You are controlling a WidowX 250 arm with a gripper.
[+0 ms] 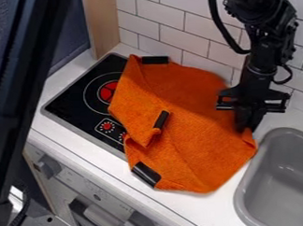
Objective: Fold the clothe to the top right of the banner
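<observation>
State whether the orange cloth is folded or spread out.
Partly folded: the orange cloth has a flap lying over its left part, its tip toward the middle, while the rest lies spread with creases.

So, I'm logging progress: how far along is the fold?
Partly done: a flap of the orange cloth lies folded over its left side. In hand: the tool is at the cloth's right edge; its grip is unclear. Left, probably: the top-right fold, since much cloth lies spread below.
</observation>
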